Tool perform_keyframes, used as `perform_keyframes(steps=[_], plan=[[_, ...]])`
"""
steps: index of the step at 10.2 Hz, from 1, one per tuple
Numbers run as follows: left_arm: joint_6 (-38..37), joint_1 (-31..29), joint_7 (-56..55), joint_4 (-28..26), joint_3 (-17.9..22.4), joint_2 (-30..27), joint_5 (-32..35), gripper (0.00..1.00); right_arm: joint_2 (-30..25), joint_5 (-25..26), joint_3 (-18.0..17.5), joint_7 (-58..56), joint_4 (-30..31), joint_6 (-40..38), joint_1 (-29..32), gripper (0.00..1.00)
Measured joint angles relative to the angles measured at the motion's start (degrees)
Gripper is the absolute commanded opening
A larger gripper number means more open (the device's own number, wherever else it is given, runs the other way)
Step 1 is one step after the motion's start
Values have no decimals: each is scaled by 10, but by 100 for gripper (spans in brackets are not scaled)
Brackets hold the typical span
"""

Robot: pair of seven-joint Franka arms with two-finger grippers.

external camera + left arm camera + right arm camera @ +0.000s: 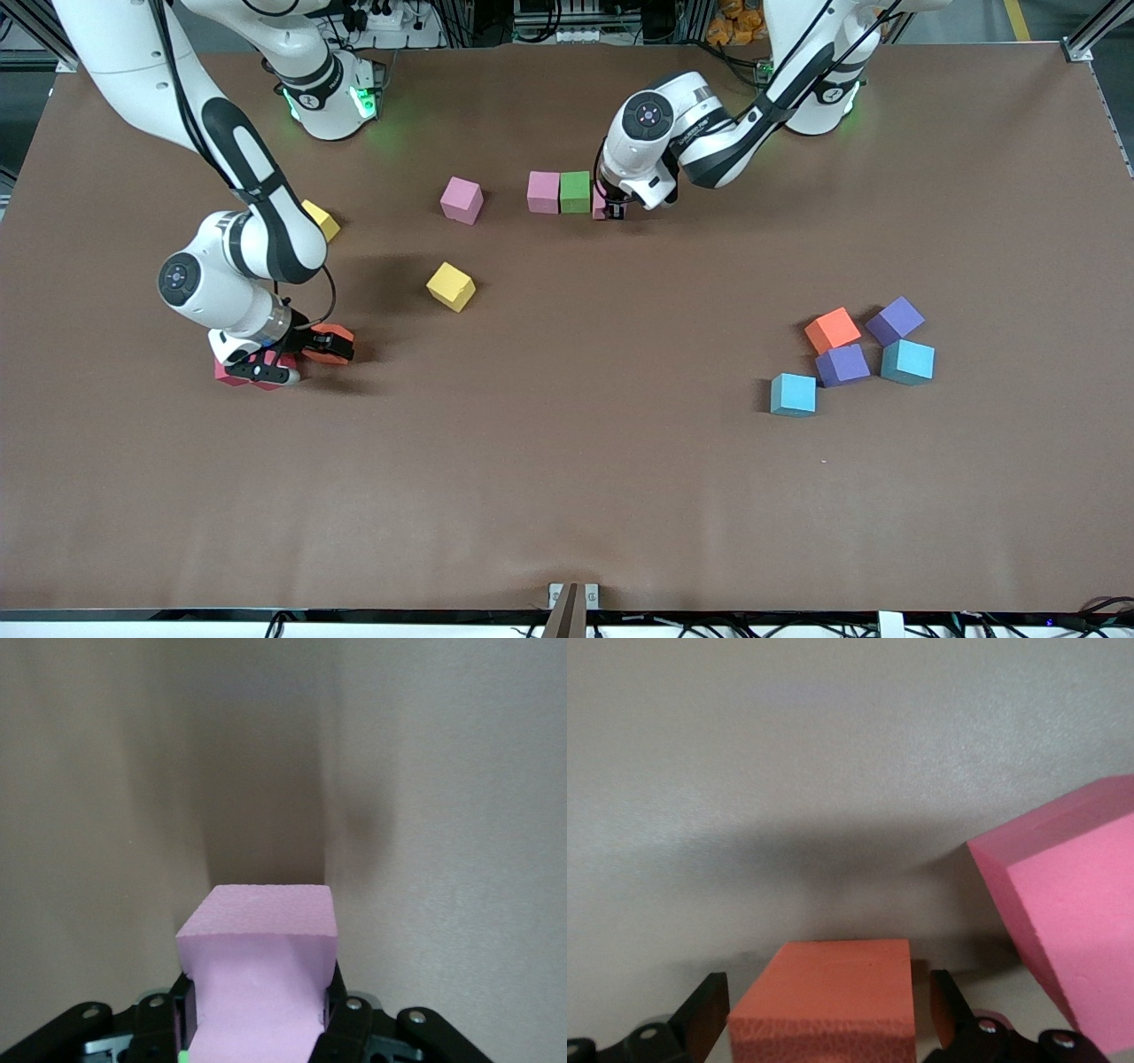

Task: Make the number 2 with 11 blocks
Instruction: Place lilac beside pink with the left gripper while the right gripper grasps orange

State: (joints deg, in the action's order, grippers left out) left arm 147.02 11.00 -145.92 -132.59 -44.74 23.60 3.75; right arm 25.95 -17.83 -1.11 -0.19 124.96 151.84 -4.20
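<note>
My left gripper [613,210] is shut on a pink block [601,209] and holds it at table level beside a green block [575,191]. Another pink block [543,191] sits next to the green one, so the three form a row. In the left wrist view the fingers [341,1019] squeeze the pink block [261,939]. My right gripper [317,349] is open around an orange block [335,336] on the table. The right wrist view shows gaps between its fingers [704,1014] and the orange block [828,992]. A red block [229,373] lies beside it and also shows in the right wrist view [1072,921].
A loose pink block [462,199] and two yellow blocks [451,286] [321,219] lie between the arms. Toward the left arm's end lies a cluster: an orange block [832,330], two purple blocks [895,320] [842,364] and two light blue blocks [907,361] [793,394].
</note>
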Motion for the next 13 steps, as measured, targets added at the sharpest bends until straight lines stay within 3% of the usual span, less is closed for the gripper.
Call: perform_keyframes(steps=[3,4,5,7,8,9,13], plan=[[12,7,0,-8,0,1,9,41,-1,0,-1,0,5,-4,-4,99],[15,7,0,-10,0,1,9,44,-4,0,-1,0,5,-12,-4,92],[18,7,0,-11,0,3,10,46,-8,0,-1,0,5,-24,-4,80],[24,7,0,-11,0,7,10,58,-11,0,-1,0,5,-40,-4,51],[26,7,0,-11,0,9,15,74,-13,0,-1,0,5,-48,-4,37],[28,7,0,-11,0,12,21,100,-16,0,-1,0,5,-51,-4,31],[32,7,0,-12,0,19,62,100,-27,0,-1,-7,-5,-53,-21,28]])
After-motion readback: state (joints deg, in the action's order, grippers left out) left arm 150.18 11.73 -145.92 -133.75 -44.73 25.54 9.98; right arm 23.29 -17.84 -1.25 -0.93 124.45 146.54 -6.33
